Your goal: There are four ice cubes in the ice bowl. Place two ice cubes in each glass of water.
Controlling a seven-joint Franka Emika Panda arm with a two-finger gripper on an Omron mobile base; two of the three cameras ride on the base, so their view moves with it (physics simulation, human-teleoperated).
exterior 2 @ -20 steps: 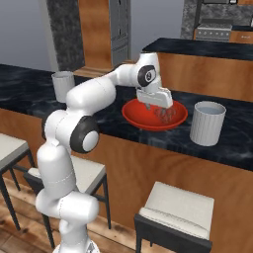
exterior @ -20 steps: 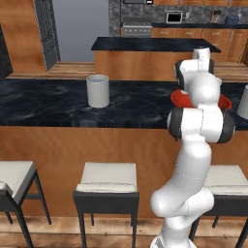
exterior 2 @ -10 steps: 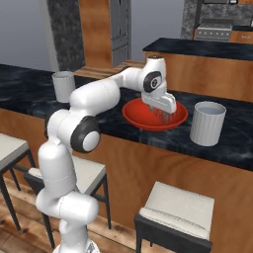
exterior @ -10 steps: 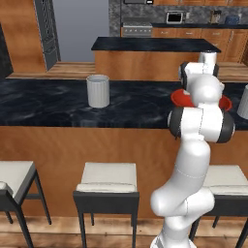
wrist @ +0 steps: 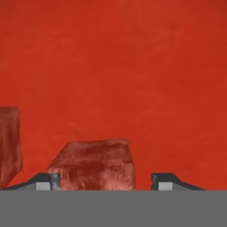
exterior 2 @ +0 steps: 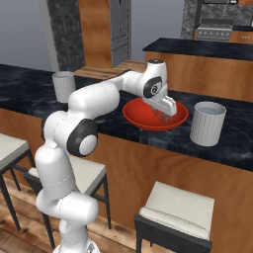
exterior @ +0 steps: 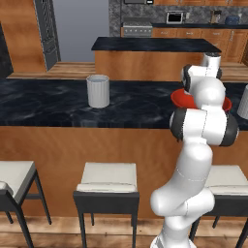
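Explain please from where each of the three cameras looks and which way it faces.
Left base view: behind the arm's left, facing the counter; arm at lower right, hiding much of the red ice bowl.
Right base view: behind its right; arm from lower left, gripper down in the bowl.
Hand view: looks down into the bowl; an ice cube lies between the open fingertips.
Both base views share bowl and both glasses.
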